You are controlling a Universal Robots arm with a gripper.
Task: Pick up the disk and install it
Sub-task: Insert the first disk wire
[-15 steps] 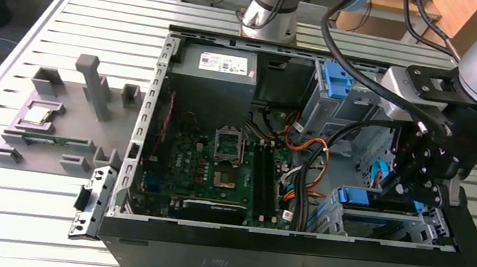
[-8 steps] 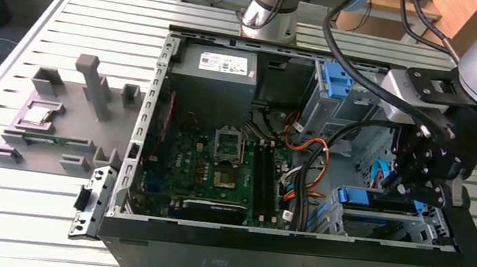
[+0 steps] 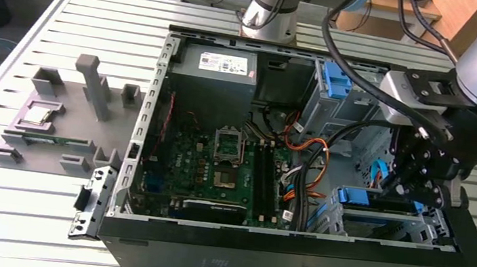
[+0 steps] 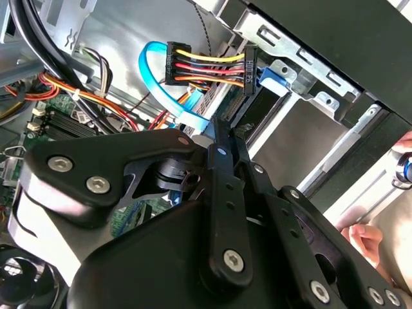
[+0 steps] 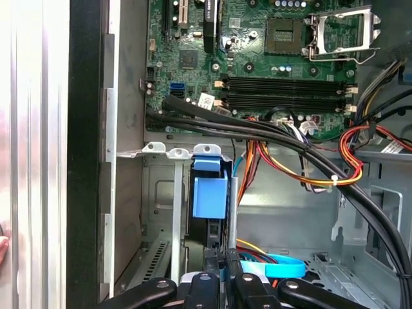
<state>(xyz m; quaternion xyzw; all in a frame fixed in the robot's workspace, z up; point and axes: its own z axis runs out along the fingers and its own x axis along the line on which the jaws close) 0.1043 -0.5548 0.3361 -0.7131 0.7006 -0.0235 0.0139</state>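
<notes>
A slatted metal worktop (image 3: 70,17) is carrying an open computer case (image 3: 297,250). The gripper (image 5: 219,283), pressed together on the disk (image 5: 210,199), is holding it edge-on in the drive cage (image 3: 392,217) at the case's near right corner: the install step, which likely calls for straight seating along the cage rails.

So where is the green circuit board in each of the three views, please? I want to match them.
Exterior view: the green circuit board lies flat on the floor of the open computer case, towards the exterior view's left.
Second wrist view: a strip of it shows beneath the thick black cables.
First wrist view: it lies beyond the black cables.
Shared landmark: the red, orange and yellow wires beside the board.
</notes>
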